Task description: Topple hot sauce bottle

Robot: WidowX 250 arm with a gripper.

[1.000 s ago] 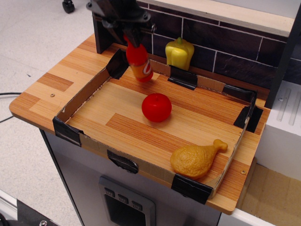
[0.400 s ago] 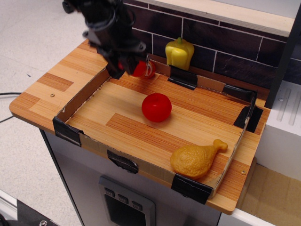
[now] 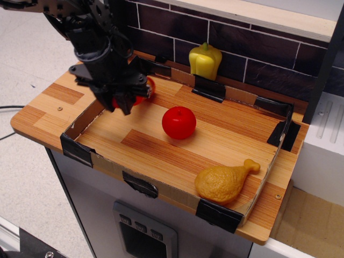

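Observation:
The hot sauce bottle (image 3: 144, 91) is mostly hidden behind my gripper (image 3: 124, 100). Only red patches of it show on either side of the fingers, low at the back left of the cardboard-walled tray (image 3: 88, 118). Its label is hidden. The bottle looks tipped over to the left, close to the tray floor. My gripper appears shut on it, reaching down from the upper left.
A round red apple (image 3: 179, 122) lies mid-tray, right of the gripper. A yellow bell pepper (image 3: 205, 60) stands at the back against the dark brick wall (image 3: 258, 48). A toy chicken drumstick (image 3: 226, 181) lies in the front right corner. Black tape marks the tray corners.
The gripper has moved left and down toward the front with the bottle. The bottle has gone from upright near the back wall to tipped low and largely hidden.

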